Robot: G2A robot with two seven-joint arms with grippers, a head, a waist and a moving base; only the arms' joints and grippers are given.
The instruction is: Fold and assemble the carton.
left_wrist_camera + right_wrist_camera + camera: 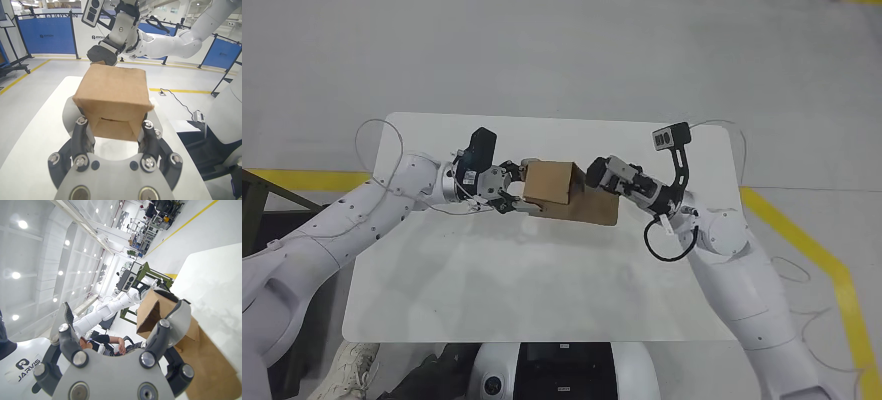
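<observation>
From the top camera I see the brown cardboard carton held across the far half of the white rounded bench. It is caught between my two arms, with the left end effector at one end and the right end effector at the other. A long flat flap spreads from the carton toward the right arm. My worry is that both arms press along one line, and if they push unevenly I judge the half-formed tube could shear back toward flat. In the left wrist camera the left end effector is closed on the carton's open near end, with a finger against each side wall. Those walls look like thin single sheets, so a harder squeeze could crease them or let the box slide out. The black ribbed pad of the other arm sits on the carton's far top edge, and pressure there could lever the box down out of the left grasp. In the right wrist camera the right end effector stands wide apart, holding nothing. One finger is free in the air and the other lies against the carton's open end. That single contact could slip off the edge, and the long flap beside it could catch on the bench and tear or fold the wrong way. I cannot tell whether the carton's underside touches the bench.
</observation>
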